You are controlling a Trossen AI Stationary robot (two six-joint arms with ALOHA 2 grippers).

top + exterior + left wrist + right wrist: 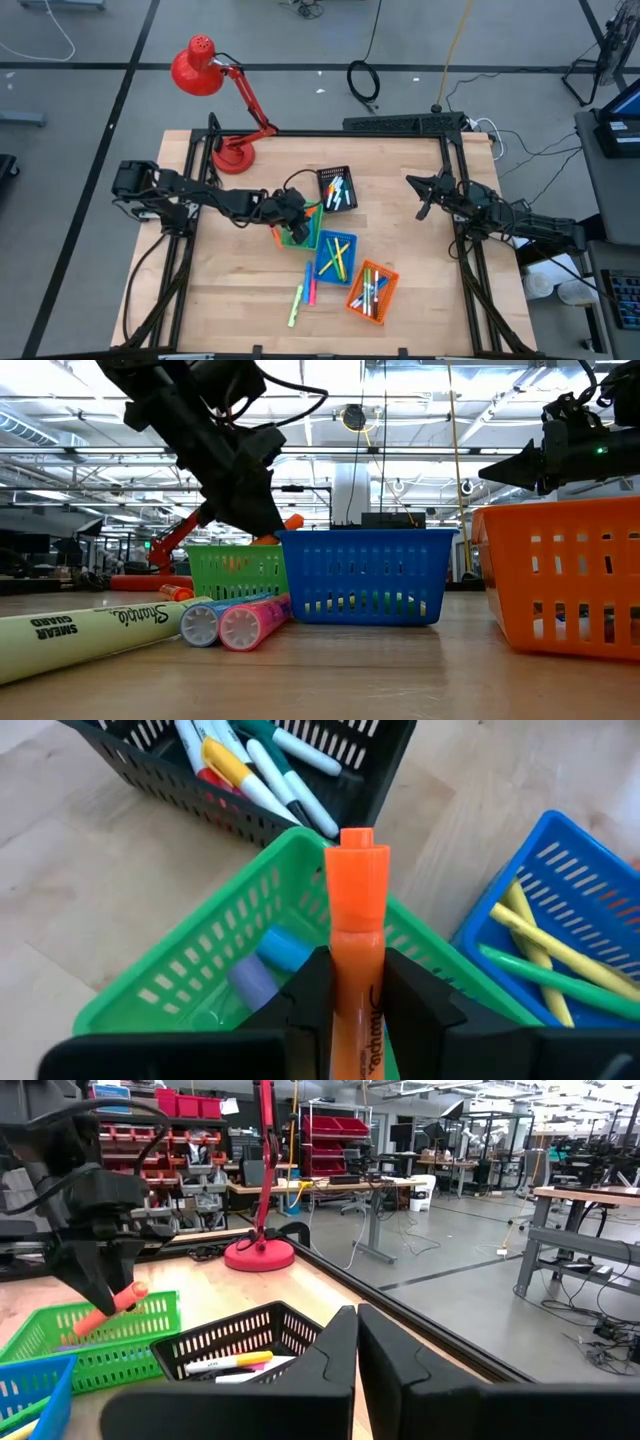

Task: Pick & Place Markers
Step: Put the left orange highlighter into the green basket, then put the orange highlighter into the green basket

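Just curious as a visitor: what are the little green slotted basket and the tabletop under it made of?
The green slotted basket looks like moulded plastic: even colour, slight sheen, thin regular ribs. The tabletop appears to be pale wood, probably butcher-block style, with visible grain and joined strips; whether solid or veneer can't be told.

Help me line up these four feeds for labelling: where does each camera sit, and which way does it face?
High view: overhead, looking down at a slant; both arms show, left claw over the green basket, right claw idle.
Low view: table height, facing the room; left claw comes down from above.
Left wrist view: on the left arm, looking down past its fingers at the orange marker.
Right wrist view: on the right arm, looking across the table past its closed claw.
Shared: the green basket shows in all four.
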